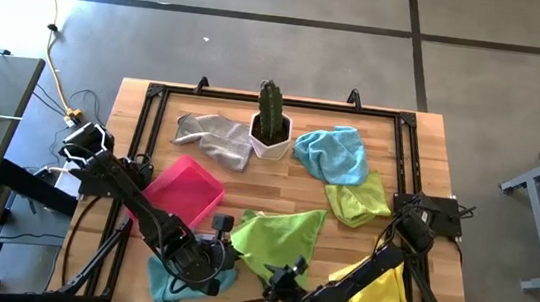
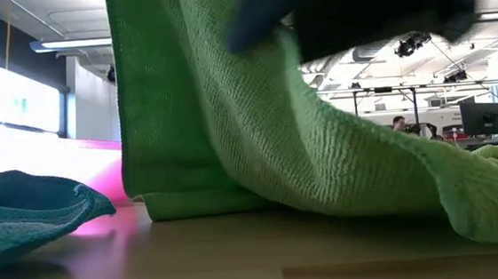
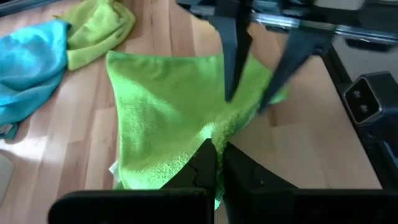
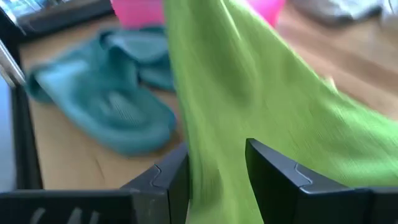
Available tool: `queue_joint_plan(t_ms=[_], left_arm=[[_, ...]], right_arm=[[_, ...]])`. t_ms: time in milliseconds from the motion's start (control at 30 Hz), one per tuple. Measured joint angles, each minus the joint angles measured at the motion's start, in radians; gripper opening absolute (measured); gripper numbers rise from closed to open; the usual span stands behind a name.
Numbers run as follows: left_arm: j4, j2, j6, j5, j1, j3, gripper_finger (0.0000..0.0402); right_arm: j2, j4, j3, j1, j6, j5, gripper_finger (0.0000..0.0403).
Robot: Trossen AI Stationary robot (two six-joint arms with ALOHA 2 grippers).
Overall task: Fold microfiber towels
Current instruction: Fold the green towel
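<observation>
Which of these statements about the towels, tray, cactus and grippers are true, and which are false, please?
1. The left gripper is shut on the green towel. True.
2. The cactus lies tipped over on the tray. False: it stands upright in a white pot, apart from the pink tray.
3. The right gripper has the green towel between its fingers. False: the left gripper holds it.
4. The grey towel lies in the pink tray. False: it lies on the table beside the cactus pot.
5. A teal towel lies at the table's near edge by the left arm. True.

Green towel (image 4: 249,93) between left gripper fingers.
</observation>
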Motion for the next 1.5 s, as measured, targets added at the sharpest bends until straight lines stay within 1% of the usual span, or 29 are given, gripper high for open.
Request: queue_joint_plan(t_ms=[167, 300, 400, 500, 667, 800, 967, 1067, 1200, 1267, 1333, 1400, 1500], left_arm=[[-0.002, 0.000, 0.000, 0.051, 0.000, 0.000, 0.0000], [-0.002, 0.000, 0.001, 0.071, 0.000, 0.000, 0.0000], [-0.002, 0.000, 0.002, 0.071, 0.000, 0.000, 0.0000], [-0.002, -0.007, 0.002, 0.071, 0.000, 0.000, 0.0000], [-0.013, -0.037, 0.011, 0.047, 0.007, 0.000, 0.0000], [-0.012, -0.082, 0.018, 0.039, 0.011, 0.000, 0.0000], [-0.018, -0.130, 0.019, 0.036, 0.010, 0.000, 0.0000], [-0.017, -0.147, 0.019, 0.032, 0.010, 0.001, 0.0000], [-0.038, -0.151, 0.019, 0.030, 0.010, 0.001, 0.0000], [-0.041, -0.151, 0.019, 0.015, 0.010, 0.001, 0.0000], [-0.041, -0.151, 0.019, 0.013, 0.010, 0.001, 0.0000], [-0.041, -0.151, 0.019, 0.014, 0.010, 0.001, 0.0000], [-0.042, -0.151, 0.017, 0.014, 0.010, 0.001, 0.0000]], right_arm=[[0.000, -0.250, 0.000, 0.028, 0.211, -0.084, 0.0136], [0.001, -0.379, 0.000, 0.044, 0.279, -0.135, 0.0122], [0.001, -0.420, 0.000, 0.046, 0.281, -0.182, 0.0109], [0.001, -0.414, 0.000, 0.046, 0.272, -0.193, 0.0102], [0.001, -0.449, 0.000, 0.046, 0.256, -0.262, 0.0100], [0.001, -0.496, 0.000, 0.048, 0.255, -0.285, 0.0100], [0.001, -0.573, 0.000, 0.047, 0.255, -0.304, 0.0100], [0.001, -0.605, 0.000, 0.050, 0.247, -0.338, 0.0100], [-0.001, -0.721, 0.028, 0.054, 0.224, -0.407, 0.0100], [-0.005, -0.786, 0.057, 0.058, 0.227, -0.408, 0.0100], [-0.005, -0.810, 0.092, 0.067, 0.228, -0.391, 0.0100], [-0.006, -0.800, 0.118, 0.074, 0.227, -0.358, 0.0100], [-0.006, -0.731, 0.131, 0.085, 0.222, -0.305, 0.0100]])
